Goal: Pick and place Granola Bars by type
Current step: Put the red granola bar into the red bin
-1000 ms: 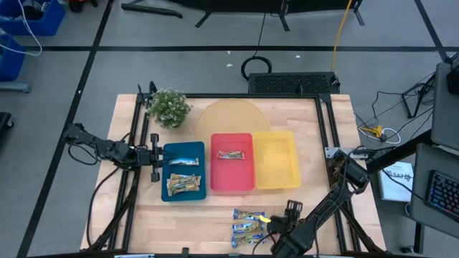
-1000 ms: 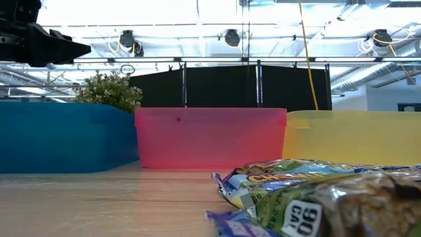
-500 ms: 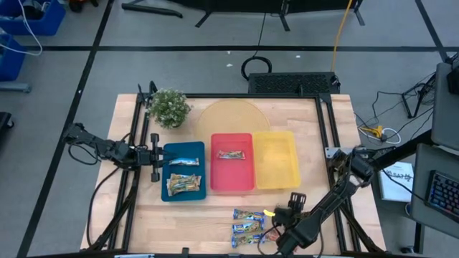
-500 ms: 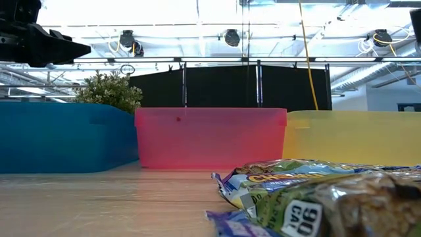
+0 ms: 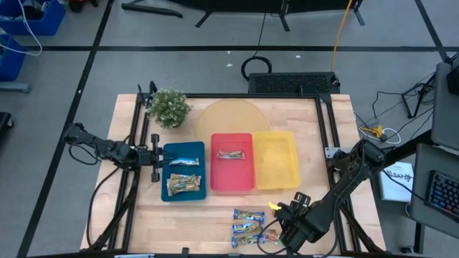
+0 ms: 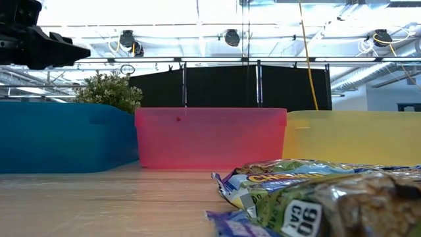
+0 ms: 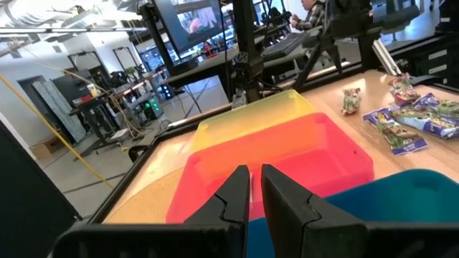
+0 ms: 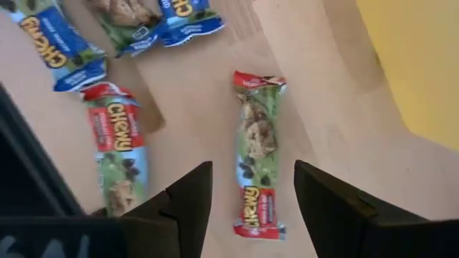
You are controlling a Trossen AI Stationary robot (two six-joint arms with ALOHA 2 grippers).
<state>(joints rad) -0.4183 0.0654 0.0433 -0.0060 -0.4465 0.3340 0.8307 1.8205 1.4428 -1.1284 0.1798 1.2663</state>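
Note:
Several granola bars lie flat on the table's near side: blue ones [image 5: 247, 221] and two red-and-green ones [image 8: 257, 154] [image 8: 118, 143]. My right gripper [image 8: 251, 208] [image 5: 281, 215] hovers open above them, its fingers on either side of one red-and-green bar without touching it. The blue tray [image 5: 166, 188] holds a blue bar and tan-and-green bars [image 5: 183, 184]. The red tray [image 5: 232, 180] holds one red-and-green bar [image 5: 231, 154]. My left gripper [image 7: 251, 188] [image 5: 155, 158] waits slightly open at the blue tray's left edge.
The yellow tray [image 5: 277, 168] stands right of the red tray. A potted plant [image 5: 168, 107] and a round wooden board [image 5: 233, 118] sit at the far side. In the low view the bars [image 6: 316, 197] fill the right of the foreground. Bare wood lies left of the loose bars.
My right gripper has shifted a little toward the far and right edges over the loose bars, while its arm's elbow has swung toward the table's right. The bars and trays have stayed put.

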